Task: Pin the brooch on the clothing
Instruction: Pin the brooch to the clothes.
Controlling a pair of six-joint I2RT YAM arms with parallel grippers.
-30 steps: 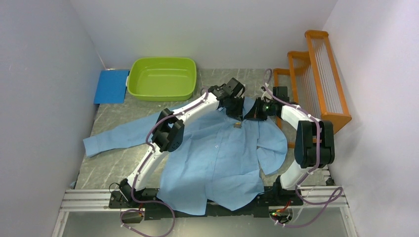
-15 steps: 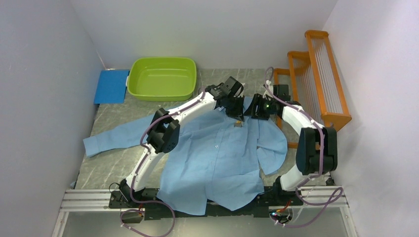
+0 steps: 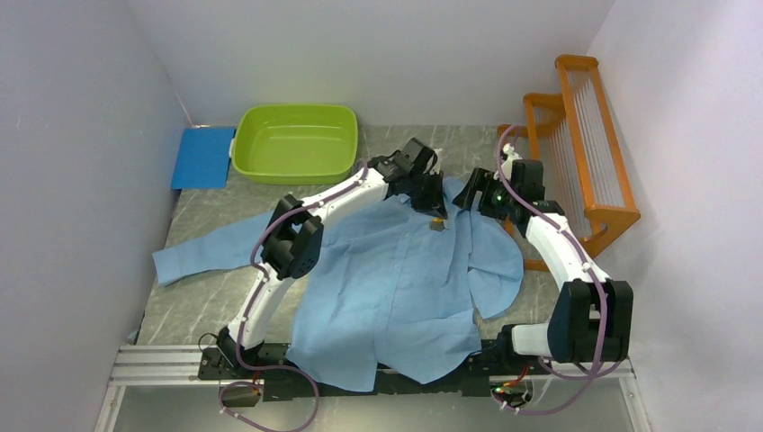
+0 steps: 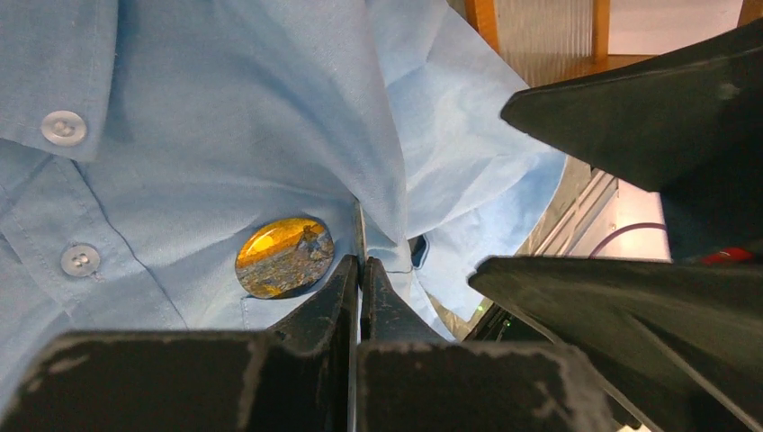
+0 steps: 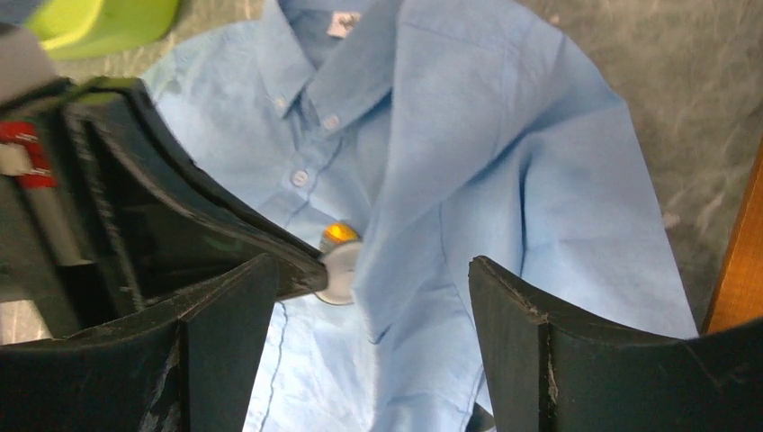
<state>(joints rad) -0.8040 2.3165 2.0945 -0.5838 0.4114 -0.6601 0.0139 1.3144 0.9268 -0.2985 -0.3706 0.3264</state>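
Note:
The clothing, a light blue button-up shirt, lies spread on the table. The brooch, a round disc with an orange and brown picture, sits on the shirt's front just below two buttons; the top view shows the brooch near the collar. My left gripper is shut, its tips holding a thin, shiny disc edge-on right beside the brooch. My right gripper stands open over a raised fold of the shirt, with nothing between its fingers. In the top view my right gripper is just right of the left one.
A green tub stands at the back, with a flat blue pad to its left. An orange wooden rack stands along the right side. The shirt's left sleeve stretches towards the left table edge.
My right gripper has opened and drawn back to the right, away from the brooch, its arm swinging outward. The left gripper has stayed shut at the shirt front.

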